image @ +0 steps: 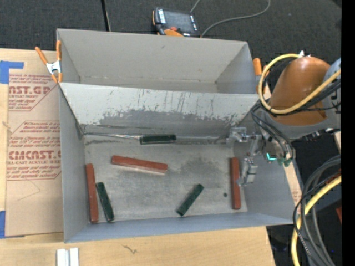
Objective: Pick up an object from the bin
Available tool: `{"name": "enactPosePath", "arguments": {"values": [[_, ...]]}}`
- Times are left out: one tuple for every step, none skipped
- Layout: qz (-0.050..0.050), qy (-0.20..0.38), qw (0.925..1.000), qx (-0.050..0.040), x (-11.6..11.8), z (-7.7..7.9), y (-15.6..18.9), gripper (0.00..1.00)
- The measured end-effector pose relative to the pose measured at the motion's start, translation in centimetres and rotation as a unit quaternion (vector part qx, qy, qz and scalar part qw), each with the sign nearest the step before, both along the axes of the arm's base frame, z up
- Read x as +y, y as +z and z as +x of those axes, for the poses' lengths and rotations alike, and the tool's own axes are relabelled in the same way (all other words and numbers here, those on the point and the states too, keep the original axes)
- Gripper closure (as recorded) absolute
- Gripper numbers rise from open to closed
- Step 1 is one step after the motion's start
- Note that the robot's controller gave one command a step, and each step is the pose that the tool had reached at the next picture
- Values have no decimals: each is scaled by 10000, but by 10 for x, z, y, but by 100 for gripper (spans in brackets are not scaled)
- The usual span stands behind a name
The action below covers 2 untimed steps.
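claw (249,169) right of frame, just beside top end of red-brown stick (236,186) | grip state: cannot tell | tip: centre over stick, straddle narrow width, clear bin (267,201) wall

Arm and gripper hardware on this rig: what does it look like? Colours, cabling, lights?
The wrist wears a rounded orange cover, looped by yellow cables; black cables run from it toward the tool. The gripper is small, grey bare metal, with a tiny teal light beside it. No readable markings.
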<state>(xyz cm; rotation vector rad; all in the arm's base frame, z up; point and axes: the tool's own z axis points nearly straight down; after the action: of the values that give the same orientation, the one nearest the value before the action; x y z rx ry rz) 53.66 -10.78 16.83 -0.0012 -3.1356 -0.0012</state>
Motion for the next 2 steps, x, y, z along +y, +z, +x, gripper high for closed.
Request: {"name": "enactPosePath", "arguments": {"values": [[3, 1595, 9872, -61, 59, -45, -99, 0], [7, 2071, 9783, -51, 97, -41, -98, 0]]}}
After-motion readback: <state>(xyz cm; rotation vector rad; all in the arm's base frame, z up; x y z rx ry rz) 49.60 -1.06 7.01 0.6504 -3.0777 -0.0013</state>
